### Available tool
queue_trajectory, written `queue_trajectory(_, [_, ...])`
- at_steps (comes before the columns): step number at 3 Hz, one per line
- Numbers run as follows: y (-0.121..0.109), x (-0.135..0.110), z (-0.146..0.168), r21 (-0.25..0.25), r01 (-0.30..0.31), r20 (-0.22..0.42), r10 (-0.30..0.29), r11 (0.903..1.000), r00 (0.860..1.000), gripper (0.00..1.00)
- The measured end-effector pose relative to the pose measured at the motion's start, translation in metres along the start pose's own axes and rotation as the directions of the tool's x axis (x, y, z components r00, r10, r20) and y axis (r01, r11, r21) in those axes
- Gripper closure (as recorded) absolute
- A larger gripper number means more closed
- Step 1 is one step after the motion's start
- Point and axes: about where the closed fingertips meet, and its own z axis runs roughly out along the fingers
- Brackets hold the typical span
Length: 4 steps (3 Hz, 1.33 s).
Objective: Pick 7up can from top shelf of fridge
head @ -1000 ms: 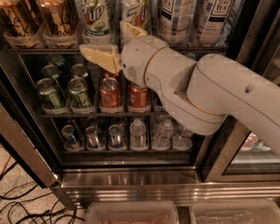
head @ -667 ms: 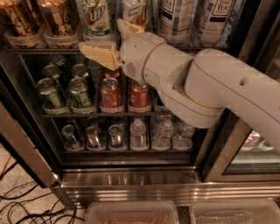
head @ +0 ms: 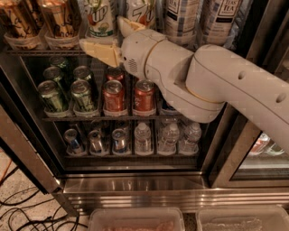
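The gripper (head: 101,32) is open and holds nothing. Its fingers are spread at the front edge of the table (head: 40,53), which here is the fridge's (head: 135,185) top wire rack, left of that edge's middle. The lower finger (head: 101,50) lies along the front bar. The upper finger (head: 128,26) points up between the 7up can (head: 100,17) and its twin (head: 141,10), which stands just to the right.

The 7up can stands upright in its tray, and whether either finger touches it cannot be told.

The main risk is the lower finger catching on the front bar or the tray as the gripper goes in, which would jolt the row. The upper finger could also push the twin back, or close on both cans. A grip low on this tall can could tip it toward the gold cans (head: 58,20) near the left front corner.

Compared with 0.7 s ago, the gripper sits a touch further left. The cans have not moved.
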Motion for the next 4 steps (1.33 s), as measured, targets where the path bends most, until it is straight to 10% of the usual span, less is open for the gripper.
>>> queue_trajectory(4, [-0.006,0.001,0.03,-0.029,-0.008,0.004,0.008,0.9995,1.0,0.26])
